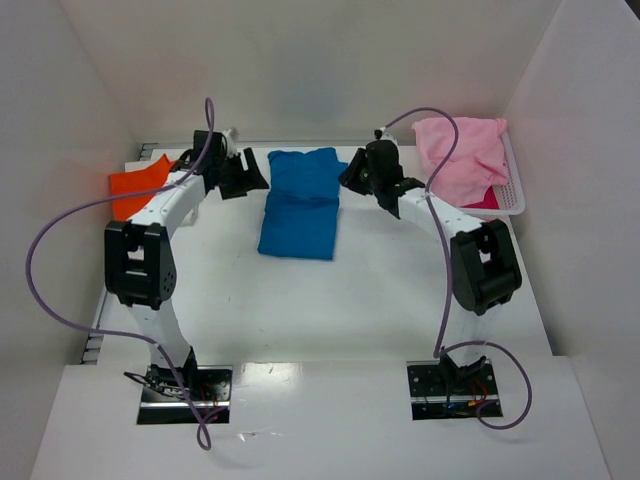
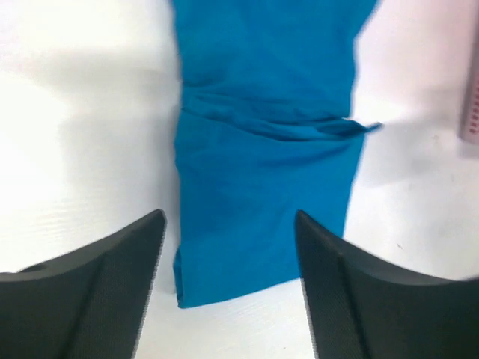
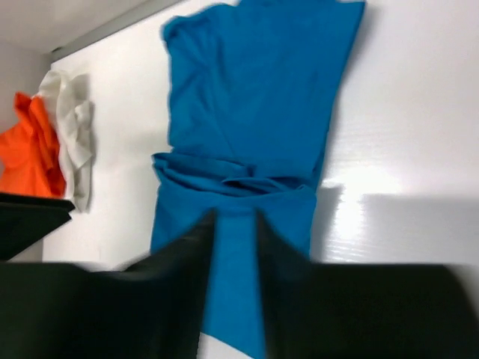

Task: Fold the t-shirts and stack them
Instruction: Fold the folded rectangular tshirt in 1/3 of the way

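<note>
Blue tee (image 1: 300, 203) lies mid-table (image 1: 350, 290), folded to a narrow strip with a bunched crease across its middle. My left gripper (image 2: 229, 218) hangs over its left edge, jaws wide apart, empty. My right gripper (image 3: 236, 218) is above the strip, jaws a narrow gap apart with nothing between; that view is blurred. Orange tee (image 1: 135, 185) is far left, partly behind my left arm, with a white cloth (image 3: 71, 134) just beside it. Pink tee (image 1: 458, 150) is heaped over the basket (image 1: 515, 190) far right, and my right arm's cable crosses in front of it.
</note>
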You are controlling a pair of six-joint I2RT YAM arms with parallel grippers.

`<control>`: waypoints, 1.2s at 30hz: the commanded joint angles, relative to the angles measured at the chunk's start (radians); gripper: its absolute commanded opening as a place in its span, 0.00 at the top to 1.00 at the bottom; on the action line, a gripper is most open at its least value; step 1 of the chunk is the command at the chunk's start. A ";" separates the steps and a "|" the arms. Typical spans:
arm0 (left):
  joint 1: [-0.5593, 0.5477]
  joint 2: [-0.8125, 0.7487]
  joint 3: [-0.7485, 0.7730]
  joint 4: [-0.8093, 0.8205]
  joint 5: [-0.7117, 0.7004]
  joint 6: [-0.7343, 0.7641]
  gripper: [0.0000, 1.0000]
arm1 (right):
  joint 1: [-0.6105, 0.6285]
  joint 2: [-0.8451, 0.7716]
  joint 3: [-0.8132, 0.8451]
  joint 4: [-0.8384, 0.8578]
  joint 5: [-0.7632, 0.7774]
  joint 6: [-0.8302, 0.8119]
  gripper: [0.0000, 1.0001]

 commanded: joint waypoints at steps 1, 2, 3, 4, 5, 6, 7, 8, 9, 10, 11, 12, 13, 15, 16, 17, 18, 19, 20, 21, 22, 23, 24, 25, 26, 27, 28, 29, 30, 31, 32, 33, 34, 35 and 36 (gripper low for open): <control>0.007 -0.058 -0.055 0.092 0.073 0.003 0.25 | -0.004 -0.071 -0.058 0.069 -0.011 0.007 0.81; 0.006 -0.058 -0.056 0.104 0.088 0.003 0.33 | -0.004 -0.071 -0.067 0.069 -0.013 0.007 0.86; -0.004 -0.056 -0.066 0.114 0.088 0.003 0.44 | -0.004 -0.071 -0.068 0.069 -0.028 0.008 0.91; -0.005 -0.030 -0.065 0.114 0.088 0.003 0.64 | -0.004 -0.071 -0.080 0.069 -0.037 0.018 0.98; -0.016 -0.017 -0.056 0.114 0.088 0.003 0.73 | -0.004 -0.071 -0.091 0.069 -0.046 0.018 1.00; -0.017 -0.004 -0.055 0.114 0.087 0.003 0.81 | -0.004 -0.070 -0.092 0.070 -0.061 0.018 1.00; -0.028 0.019 -0.055 0.114 0.078 0.002 0.88 | -0.004 -0.058 -0.103 0.079 -0.071 0.018 1.00; -0.036 0.031 -0.055 0.115 0.070 -0.010 0.90 | -0.004 -0.042 -0.104 0.080 -0.072 0.018 1.00; -0.036 0.043 -0.055 0.134 0.070 -0.010 0.90 | -0.004 -0.031 -0.104 0.089 -0.083 0.018 1.00; -0.036 0.068 -0.045 0.134 0.070 -0.010 0.90 | -0.004 -0.019 -0.104 0.089 -0.093 0.017 1.00; -0.036 0.081 -0.044 0.144 0.069 -0.010 0.90 | -0.004 -0.005 -0.104 0.089 -0.093 0.009 1.00; -0.036 0.108 -0.032 0.144 0.058 -0.010 0.90 | -0.004 0.021 -0.103 0.089 -0.103 0.009 1.00; -0.036 0.122 -0.021 0.144 0.057 -0.010 0.89 | -0.004 0.037 -0.091 0.089 -0.104 0.008 1.00; -0.036 0.148 0.014 0.144 0.044 -0.010 0.89 | -0.004 0.079 -0.063 0.089 -0.104 -0.010 1.00; -0.036 0.175 0.028 0.144 0.043 -0.010 0.88 | -0.004 0.092 -0.045 0.089 -0.114 -0.010 1.00; -0.036 0.189 0.057 0.144 0.034 -0.010 0.88 | -0.004 0.104 -0.036 0.089 -0.114 -0.010 1.00; -0.036 0.203 0.072 0.131 0.034 -0.010 0.88 | -0.004 0.116 -0.027 0.089 -0.114 -0.019 1.00; -0.036 0.230 0.086 0.131 0.021 -0.010 0.87 | -0.004 0.139 -0.017 0.089 -0.114 -0.019 1.00; -0.036 0.241 0.096 0.130 0.021 -0.010 0.87 | -0.004 0.148 -0.002 0.089 -0.114 -0.019 1.00; -0.036 0.252 0.106 0.122 0.020 -0.010 0.84 | -0.004 0.159 -0.002 0.089 -0.114 -0.019 1.00; -0.036 0.261 0.115 0.121 0.011 -0.010 0.82 | -0.004 0.179 0.013 0.089 -0.114 -0.019 1.00; -0.036 0.272 0.125 0.121 0.011 -0.010 0.80 | -0.004 0.188 0.028 0.089 -0.114 -0.019 1.00; -0.036 0.282 0.126 0.121 -0.001 -0.010 0.78 | -0.004 0.197 0.029 0.089 -0.114 -0.019 1.00; -0.036 0.282 0.139 0.121 -0.010 -0.010 0.75 | -0.004 0.206 0.041 0.089 -0.114 -0.019 1.00; -0.036 0.293 0.151 0.121 -0.024 -0.010 0.72 | -0.004 0.225 0.054 0.089 -0.114 -0.019 1.00; -0.036 0.305 0.152 0.121 -0.024 -0.010 0.70 | -0.004 0.225 0.054 0.089 -0.114 -0.019 1.00; -0.036 0.305 0.164 0.121 -0.024 -0.010 0.68 | -0.004 0.240 0.067 0.089 -0.114 -0.019 1.00; -0.036 0.317 0.164 0.121 -0.024 -0.010 0.67 | -0.004 0.255 0.076 0.089 -0.114 -0.019 1.00; -0.036 0.333 0.177 0.121 -0.024 -0.001 0.65 | -0.004 0.255 0.076 0.089 -0.114 -0.019 1.00; -0.036 0.333 0.188 0.121 -0.024 -0.001 0.65 | -0.004 0.269 0.088 0.089 -0.114 -0.019 1.00; -0.036 0.346 0.188 0.121 -0.024 -0.001 0.65 | -0.004 0.269 0.097 0.089 -0.114 -0.019 1.00; -0.036 0.360 0.199 0.121 -0.024 -0.001 0.65 | -0.004 0.284 0.097 0.089 -0.114 -0.019 1.00; -0.036 0.361 0.199 0.121 -0.024 -0.001 0.65 | -0.004 0.296 0.108 0.089 -0.105 -0.019 1.00; -0.036 0.369 0.209 0.121 -0.024 -0.001 0.65 | -0.004 0.297 0.118 0.080 -0.105 -0.019 0.99; -0.036 0.380 0.210 0.121 -0.024 -0.001 0.65 | -0.004 0.310 0.119 0.071 -0.105 -0.028 0.99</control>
